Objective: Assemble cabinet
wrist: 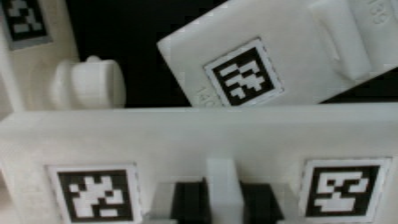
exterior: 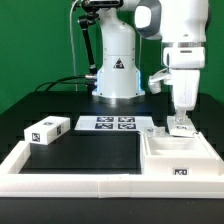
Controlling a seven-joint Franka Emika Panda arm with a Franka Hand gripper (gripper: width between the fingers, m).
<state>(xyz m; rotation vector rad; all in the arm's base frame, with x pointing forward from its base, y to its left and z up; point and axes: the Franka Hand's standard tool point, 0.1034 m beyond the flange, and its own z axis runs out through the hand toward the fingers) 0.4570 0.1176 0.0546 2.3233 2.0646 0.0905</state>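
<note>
Black tabletop [exterior: 90,155] runs back from a white border rail [exterior: 70,186], and just behind the rail, on the exterior view's right, sits the cabinet [exterior: 190,165], an open white box. The gripper [exterior: 180,125] is down at its far wall, fingers [wrist: 187,200] close together, perhaps astride a thin white rib; whether they pinch it I cannot tell. Farther back lie a small tagged block [exterior: 47,130], the marker board [exterior: 108,124] and a green backdrop [exterior: 30,40].

I see the cabinet [exterior: 160,165] as smooth white plastic, faintly glossy; its tags [exterior: 180,173] are flat black-and-white print. The tabletop [exterior: 90,152] at its nine o'clock looks matt black.
</note>
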